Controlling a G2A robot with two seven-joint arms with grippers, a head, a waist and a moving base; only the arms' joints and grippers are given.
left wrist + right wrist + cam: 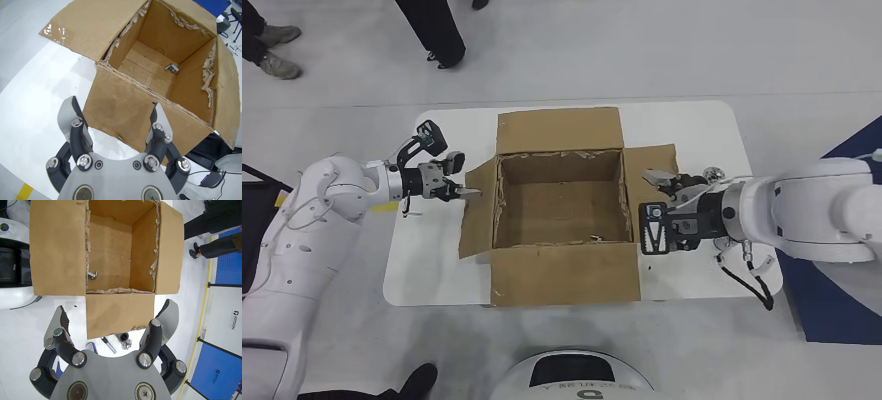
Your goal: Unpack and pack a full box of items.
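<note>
Closest to me are my own fingers: my left gripper is spread wide and holds nothing, its tips over the outer flap on that side of the box, though I cannot tell if they touch the cardboard. My right gripper is just as wide and empty above the opposite flap, with a rod and a black cylinder lying on the table at the flap's edge. One small metal piece lies on the box floor against the wall nearest my body, toward my right, so I judge the unpacking nearly done. To lift it well I should go straight down with the right arm, keep clear of the torn rim, and close across its raised part.
</note>
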